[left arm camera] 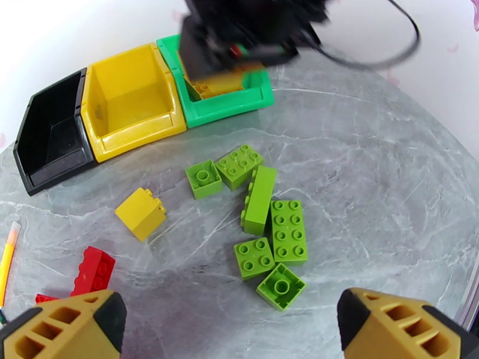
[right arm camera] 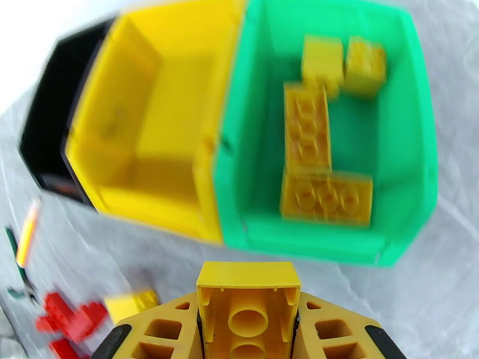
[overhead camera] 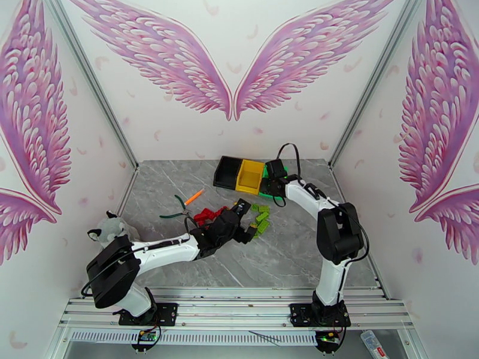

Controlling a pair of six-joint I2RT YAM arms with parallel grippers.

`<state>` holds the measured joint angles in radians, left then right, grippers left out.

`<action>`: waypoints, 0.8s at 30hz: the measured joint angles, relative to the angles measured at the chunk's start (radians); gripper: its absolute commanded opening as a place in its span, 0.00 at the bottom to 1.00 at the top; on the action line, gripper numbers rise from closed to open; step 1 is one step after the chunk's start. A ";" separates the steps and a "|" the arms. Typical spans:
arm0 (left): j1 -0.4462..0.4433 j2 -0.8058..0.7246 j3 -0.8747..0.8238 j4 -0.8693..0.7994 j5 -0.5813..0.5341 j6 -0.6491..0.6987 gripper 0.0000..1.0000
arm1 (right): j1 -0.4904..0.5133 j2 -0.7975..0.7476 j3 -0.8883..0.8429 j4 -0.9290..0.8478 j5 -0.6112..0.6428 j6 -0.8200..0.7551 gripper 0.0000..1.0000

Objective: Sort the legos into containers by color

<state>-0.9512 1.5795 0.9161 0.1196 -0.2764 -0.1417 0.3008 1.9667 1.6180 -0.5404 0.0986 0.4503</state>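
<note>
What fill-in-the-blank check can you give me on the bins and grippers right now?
The right gripper is shut on a ___ brick.
The yellow bricks already binned lie in the ___ bin.
The yellow bin sits ___ the black bin and the green one.
The left gripper hangs ___ near loose green bricks.
Missing: yellow, green, between, open.

A yellow brick (right arm camera: 248, 294) is held tight in the right gripper (right arm camera: 248, 321), low in the view, with its hollow underside turned to the camera. Four yellow bricks (right arm camera: 307, 127) are seen lying in the green bin (right arm camera: 413, 145). The yellow bin (right arm camera: 149, 115) is set right beside it, and the black bin (right arm camera: 45, 139) beside that. At the left, blurred, some red bricks (right arm camera: 66, 315), a loose yellow block (right arm camera: 129, 303) and an orange-handled tool (right arm camera: 27, 234) are seen on the table (right arm camera: 419, 294).
</note>
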 measured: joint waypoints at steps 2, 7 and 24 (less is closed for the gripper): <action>0.000 0.000 0.000 -0.005 -0.008 0.006 0.99 | -0.007 0.028 0.068 -0.024 0.018 0.003 0.29; 0.000 0.000 0.000 -0.011 -0.023 0.008 0.99 | -0.038 0.092 0.194 -0.092 0.057 0.011 0.34; 0.068 -0.019 -0.002 -0.010 -0.020 -0.039 0.99 | -0.066 0.134 0.211 -0.169 0.066 -0.004 0.66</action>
<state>-0.8837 1.5604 0.9138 0.1097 -0.2966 -0.1810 0.2352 2.1010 1.8294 -0.7097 0.1642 0.4461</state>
